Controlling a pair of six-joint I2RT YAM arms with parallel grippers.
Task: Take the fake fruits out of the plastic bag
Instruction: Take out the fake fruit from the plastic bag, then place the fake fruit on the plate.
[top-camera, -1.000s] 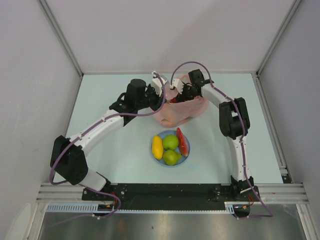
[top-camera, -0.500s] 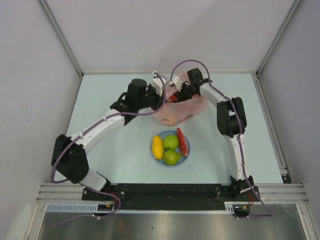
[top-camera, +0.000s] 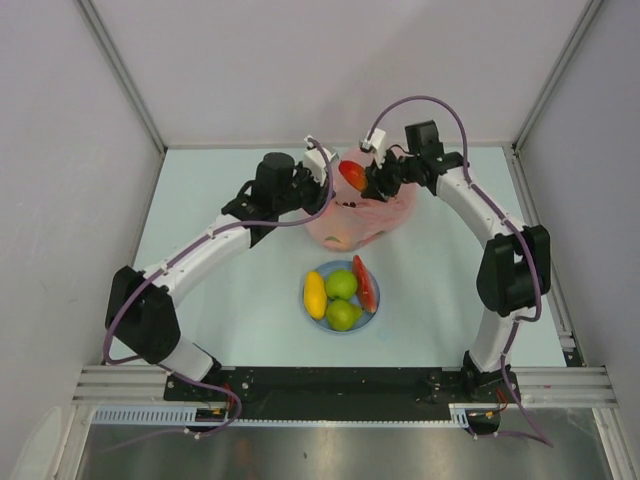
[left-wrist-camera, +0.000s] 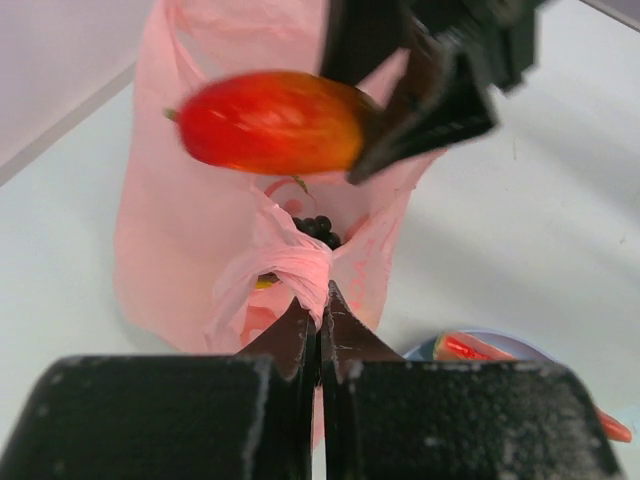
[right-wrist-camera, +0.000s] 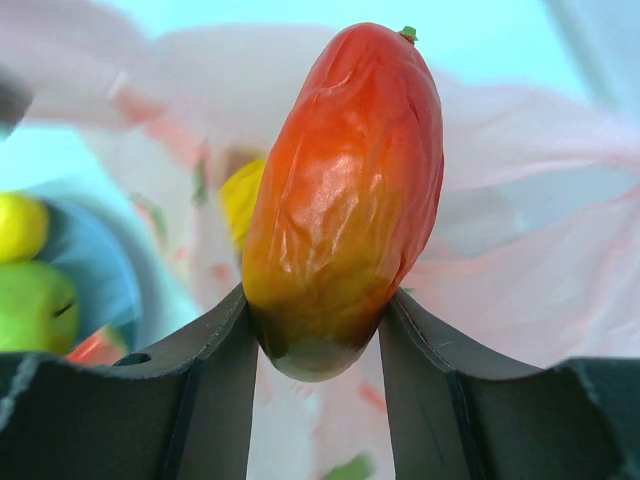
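- The right gripper (top-camera: 364, 181) is held above the mouth of the pink plastic bag (top-camera: 378, 214). Its two fingers are partly closed, clamping a red-orange oval fruit (top-camera: 351, 175) by its yellowish lower end.
- In the right wrist view, the fruit (right-wrist-camera: 345, 190) stands upright between the dark fingers, with a small green stem tip at the top.
- The left gripper (left-wrist-camera: 320, 322) is fully closed, pinching a bunched fold of the bag's rim and holding it up.
- The bag sits on the pale table (top-camera: 430, 300) at the far centre, between the two arms.
- Inside the open bag, a dark grape bunch (left-wrist-camera: 315, 228) and a yellow piece (right-wrist-camera: 243, 195) are visible.
- Nearer the arm bases, apart from the bag, is a round light blue plate (top-camera: 368, 318). It holds a yellow oval fruit (top-camera: 314, 293), a green apple (top-camera: 341, 283), a green pear (top-camera: 343, 315) and a red slice (top-camera: 364, 283).
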